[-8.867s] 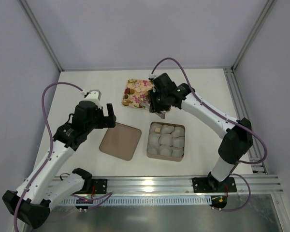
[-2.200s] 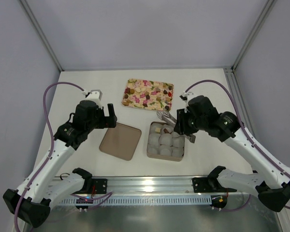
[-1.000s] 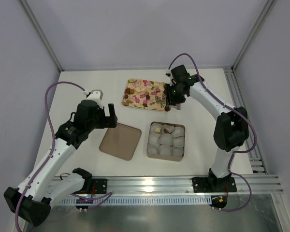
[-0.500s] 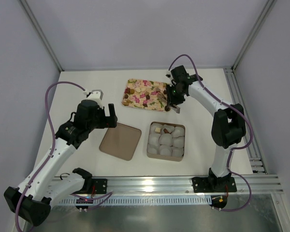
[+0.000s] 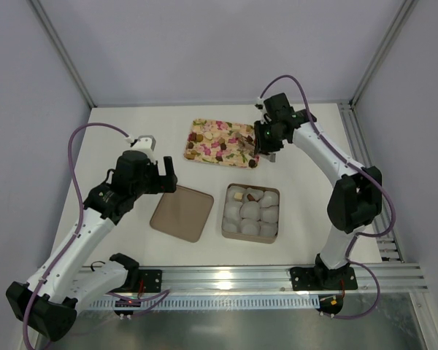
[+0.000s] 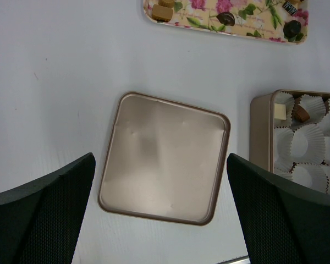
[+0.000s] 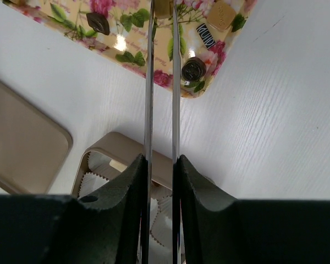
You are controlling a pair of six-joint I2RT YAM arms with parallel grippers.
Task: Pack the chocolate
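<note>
Chocolate pieces lie on the floral tray, which also shows in the right wrist view. A round dark piece sits at the tray's near right corner. My right gripper is shut on metal tongs. Their tips reach over the tray, either side of a golden-tan piece at the frame's top edge. The gold box of white paper cups holds a pale piece and a brown piece. My left gripper is open and empty above the lid.
The box's flat gold lid lies left of the box. The frame posts and side walls close in the white table. A metal rail runs along the near edge.
My right arm carried a dark piece to the box, then swung back to the tray's right end. In the last half second it shifted slightly right. The left arm has not moved.
</note>
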